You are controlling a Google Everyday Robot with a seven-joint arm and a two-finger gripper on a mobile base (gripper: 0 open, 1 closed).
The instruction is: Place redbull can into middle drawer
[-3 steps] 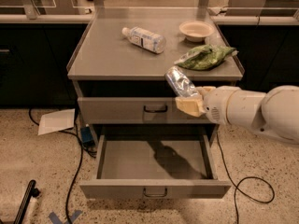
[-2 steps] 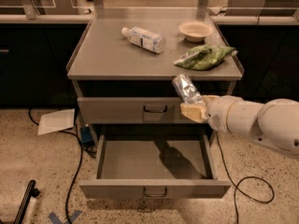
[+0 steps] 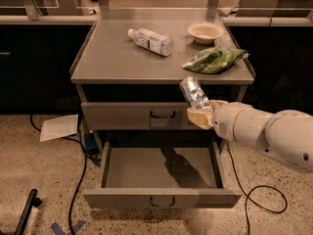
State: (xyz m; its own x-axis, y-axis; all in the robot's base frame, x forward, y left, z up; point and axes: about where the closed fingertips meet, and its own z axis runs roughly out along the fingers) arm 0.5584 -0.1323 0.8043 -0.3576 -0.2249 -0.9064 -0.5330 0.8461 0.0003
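Observation:
My gripper [image 3: 199, 112] is shut on the redbull can [image 3: 194, 93], a slim shiny silver can held tilted, its top leaning up and left. It hangs in front of the upper drawer front, above the right part of the open middle drawer [image 3: 161, 168]. The middle drawer is pulled out, a wide shallow grey tray with a small dark loop handle [image 3: 162, 201] on its front. The can's and arm's shadow falls on the drawer floor. My white arm [image 3: 266, 133] comes in from the right.
The shut upper drawer front [image 3: 137, 115] has its own handle. On the cabinet top lie a clear plastic bottle [image 3: 150, 41], a beige bowl [image 3: 205, 32] and a green chip bag [image 3: 213, 59]. Cables [image 3: 78, 180] and a white paper [image 3: 59, 127] lie on the floor left.
My gripper with the can has moved a little down and to the right, closer over the open drawer. The drawer has not moved.

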